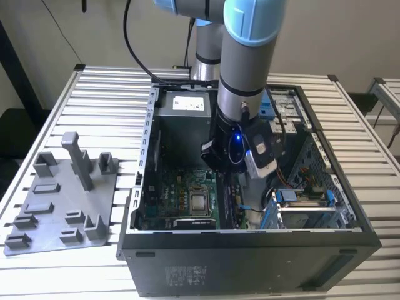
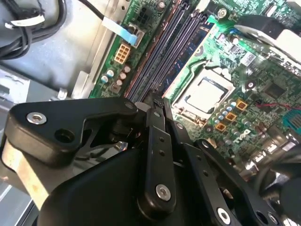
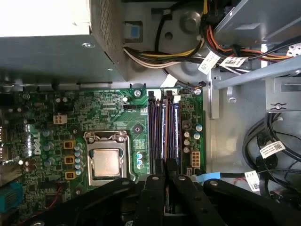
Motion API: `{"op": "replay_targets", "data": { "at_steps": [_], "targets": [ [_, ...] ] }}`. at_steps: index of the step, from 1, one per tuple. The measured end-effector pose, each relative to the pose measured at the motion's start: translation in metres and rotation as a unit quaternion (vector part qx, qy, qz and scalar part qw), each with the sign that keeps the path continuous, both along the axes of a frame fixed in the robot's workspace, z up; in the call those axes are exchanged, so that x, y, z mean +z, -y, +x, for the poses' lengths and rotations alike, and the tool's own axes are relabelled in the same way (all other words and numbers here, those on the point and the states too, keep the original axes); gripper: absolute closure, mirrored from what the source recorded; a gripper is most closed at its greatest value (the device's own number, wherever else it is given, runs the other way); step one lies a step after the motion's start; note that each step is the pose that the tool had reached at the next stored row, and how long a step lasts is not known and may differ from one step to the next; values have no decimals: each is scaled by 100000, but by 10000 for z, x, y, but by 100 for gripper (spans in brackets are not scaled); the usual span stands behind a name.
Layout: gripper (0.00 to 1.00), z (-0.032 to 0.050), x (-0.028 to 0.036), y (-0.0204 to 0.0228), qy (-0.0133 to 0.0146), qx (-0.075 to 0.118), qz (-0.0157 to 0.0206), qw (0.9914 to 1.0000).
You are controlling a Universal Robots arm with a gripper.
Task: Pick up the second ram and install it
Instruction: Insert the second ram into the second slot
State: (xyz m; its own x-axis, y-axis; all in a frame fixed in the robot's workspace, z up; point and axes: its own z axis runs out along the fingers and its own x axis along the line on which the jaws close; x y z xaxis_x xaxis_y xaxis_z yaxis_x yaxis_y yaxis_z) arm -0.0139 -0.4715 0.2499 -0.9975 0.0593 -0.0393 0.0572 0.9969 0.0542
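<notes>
In the first wrist view my gripper (image 3: 165,165) stands over the motherboard's memory slots (image 3: 154,136), its two black fingers drawn close on a thin dark strip seen edge-on, the second ram (image 3: 165,136), which lies in line with the slots. A blue-edged stick (image 3: 177,132) sits in the neighbouring slot. In the second wrist view the gripper (image 2: 155,97) has its fingertips meeting just above the row of slots (image 2: 162,54). In the exterior view the arm's wrist (image 1: 236,147) reaches down into the open computer case (image 1: 250,256).
The processor socket (image 3: 106,162) lies beside the slots on the green motherboard (image 3: 47,141). The power supply (image 3: 47,47), cable bundles (image 3: 273,150) and a drive cage (image 1: 306,200) crowd the case. A grey fixture plate (image 1: 62,206) lies on the slatted table at the exterior view's left.
</notes>
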Motion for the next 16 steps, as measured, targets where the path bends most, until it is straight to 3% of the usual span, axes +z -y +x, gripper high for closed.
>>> {"op": "replay_targets", "data": {
  "at_steps": [8,16],
  "targets": [
    [86,-27,-131,0,-5,-7,7,100000],
    [86,-34,-164,1,-10,-5,-6,100000]
  ]
}}
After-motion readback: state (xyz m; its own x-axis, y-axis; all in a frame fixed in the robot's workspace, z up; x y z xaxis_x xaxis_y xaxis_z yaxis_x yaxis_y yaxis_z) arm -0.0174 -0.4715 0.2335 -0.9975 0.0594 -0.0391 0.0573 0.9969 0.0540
